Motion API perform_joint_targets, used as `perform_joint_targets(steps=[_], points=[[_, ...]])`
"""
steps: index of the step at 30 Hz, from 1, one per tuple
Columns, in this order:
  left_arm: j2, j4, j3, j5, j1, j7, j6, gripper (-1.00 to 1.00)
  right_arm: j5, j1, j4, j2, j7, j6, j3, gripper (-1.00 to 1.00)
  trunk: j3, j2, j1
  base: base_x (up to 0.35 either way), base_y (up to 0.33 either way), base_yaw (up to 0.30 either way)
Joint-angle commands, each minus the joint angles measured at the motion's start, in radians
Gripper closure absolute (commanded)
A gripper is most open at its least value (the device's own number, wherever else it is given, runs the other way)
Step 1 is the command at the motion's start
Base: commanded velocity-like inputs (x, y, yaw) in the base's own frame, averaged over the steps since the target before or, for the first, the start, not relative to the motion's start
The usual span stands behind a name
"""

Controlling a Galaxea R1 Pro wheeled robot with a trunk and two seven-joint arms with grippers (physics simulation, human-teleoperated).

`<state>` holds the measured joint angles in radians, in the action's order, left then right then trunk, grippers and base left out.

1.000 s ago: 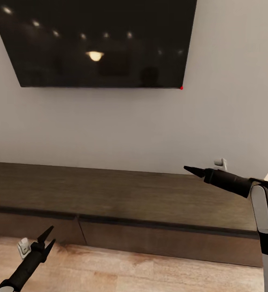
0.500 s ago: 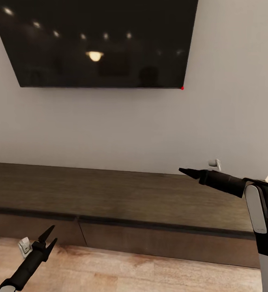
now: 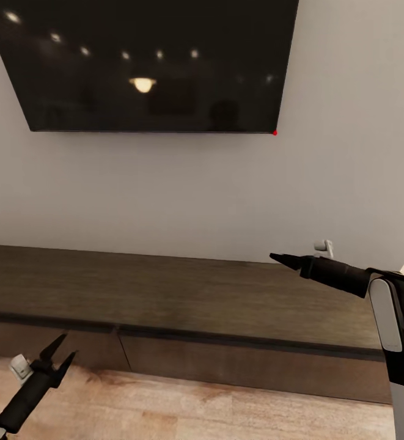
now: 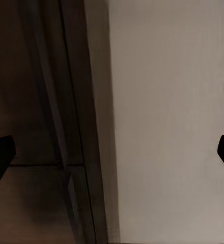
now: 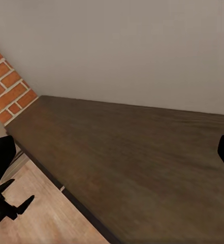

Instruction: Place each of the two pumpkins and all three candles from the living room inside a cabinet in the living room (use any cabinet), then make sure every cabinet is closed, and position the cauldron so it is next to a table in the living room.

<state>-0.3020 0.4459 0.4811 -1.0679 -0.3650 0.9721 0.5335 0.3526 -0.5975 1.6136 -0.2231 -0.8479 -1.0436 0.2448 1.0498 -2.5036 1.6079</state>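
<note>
Below the wall screen, the cabinet is seen with its drawers shut. The left hand is held spread and empty near a drawer front, probably for opening it; the right hand, also spread, is held over the top.

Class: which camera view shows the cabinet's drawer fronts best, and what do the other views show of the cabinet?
The head view: the cabinet shows its long top and closed fronts. The right wrist view shows mostly its top, the left wrist view a dark close-up strip against the wall.
</note>
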Motion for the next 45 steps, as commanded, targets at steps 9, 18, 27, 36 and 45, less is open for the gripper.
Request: perform_joint_targets(steps=[9, 18, 27, 36, 45], points=[[-0.016, 0.008, 0.001, -0.046, -0.071, -0.074, 0.027, -1.00, -0.005, -0.001, 0.000, -0.001, -0.007, -0.004, 0.003, -1.00, 0.024, -0.002, 0.002, 0.000, 0.000, 0.000], [-0.015, 0.031, 0.002, -0.049, -0.106, -0.179, 0.007, -1.00, -0.005, -0.001, 0.000, 0.001, -0.007, -0.004, 0.003, -1.00, 0.059, -0.004, 0.007, 0.000, 0.000, 0.000], [-0.015, 0.039, 0.000, -0.055, -0.123, -0.251, -0.019, -1.00, -0.005, -0.001, 0.000, -0.001, -0.007, -0.004, 0.005, -1.00, 0.094, -0.006, 0.011, 0.000, 0.000, 0.000], [-0.015, 0.040, -0.007, -0.050, -0.128, -0.197, -0.024, -1.00, -0.005, 0.000, 0.000, 0.001, -0.007, -0.004, 0.003, -1.00, 0.129, -0.008, 0.015, 0.000, 0.000, 0.000], [-0.014, 0.038, -0.026, -0.044, -0.125, -0.094, -0.029, -1.00, -0.005, 0.001, 0.000, 0.002, -0.007, -0.004, 0.000, -1.00, 0.156, -0.010, 0.018, 0.000, 0.000, 0.000]])
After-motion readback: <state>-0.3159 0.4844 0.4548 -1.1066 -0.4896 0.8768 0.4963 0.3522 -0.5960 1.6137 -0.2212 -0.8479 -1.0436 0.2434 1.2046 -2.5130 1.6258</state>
